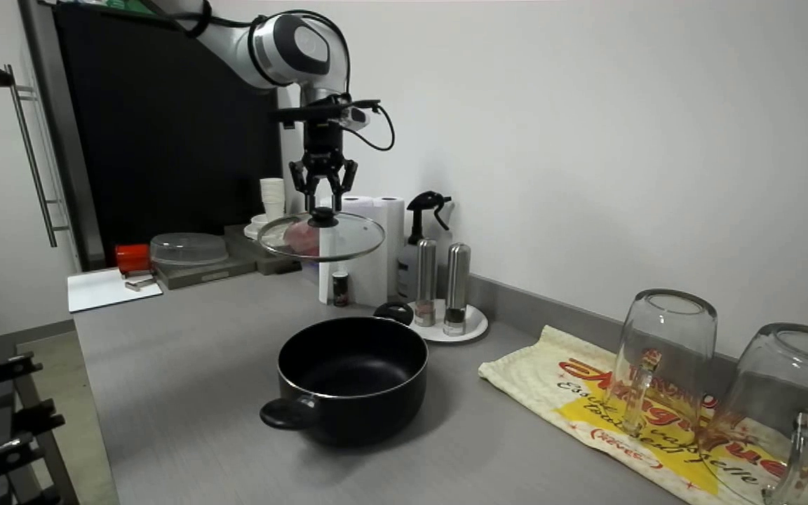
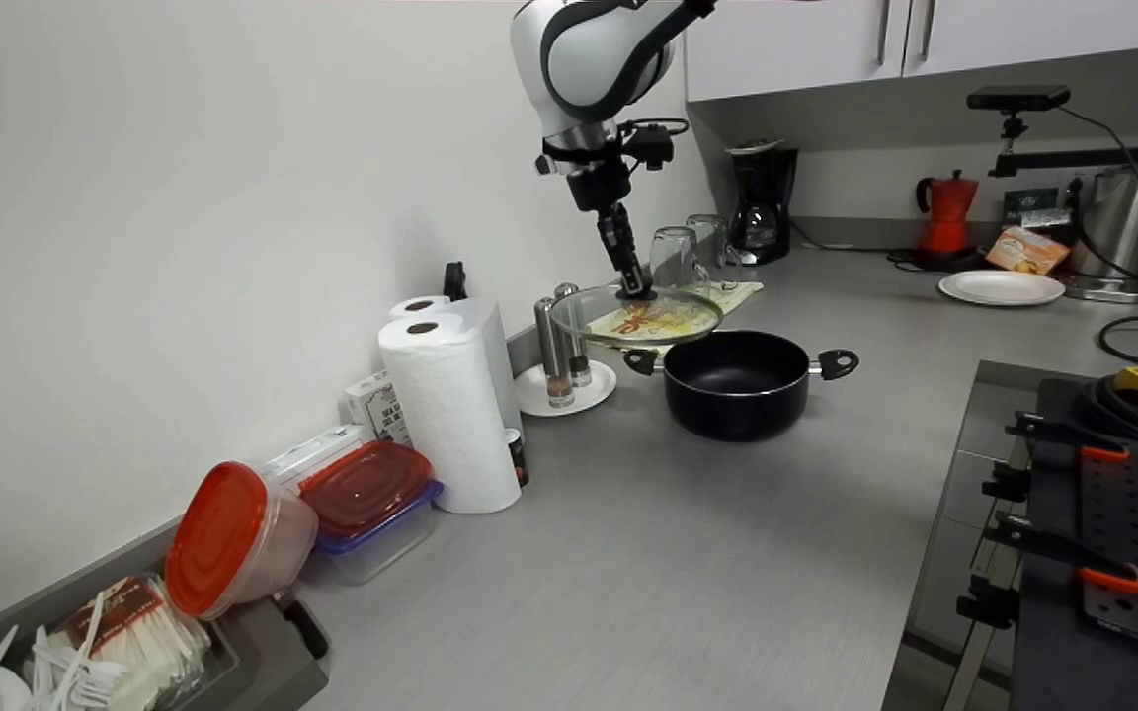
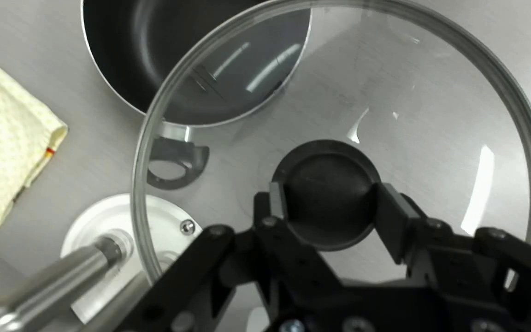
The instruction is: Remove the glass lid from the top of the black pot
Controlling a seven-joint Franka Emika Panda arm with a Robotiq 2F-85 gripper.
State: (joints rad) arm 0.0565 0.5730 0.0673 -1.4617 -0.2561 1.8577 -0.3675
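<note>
The glass lid (image 1: 356,237) hangs level in the air, off the pot, in both exterior views (image 2: 643,321). My gripper (image 1: 323,202) is shut on its black knob, with one finger on each side, as the wrist view shows (image 3: 330,198). The lid (image 3: 436,120) fills much of the wrist view, its glass see-through and its rim grey. The black pot (image 1: 376,410) stands uncovered on the counter, its dark inside visible, also in an exterior view (image 2: 739,405). In the wrist view the pot (image 3: 118,41) lies at the upper left, partly seen through the lid.
Paper towel rolls (image 2: 450,425) and a spray bottle (image 1: 409,270) stand by the wall. Two metal mills (image 1: 456,287) stand on a white plate (image 1: 475,326) near the pot's handle. Upturned glass mugs (image 1: 663,365) stand on a yellow cloth (image 1: 551,372). Plastic containers (image 2: 376,533) sit along the wall.
</note>
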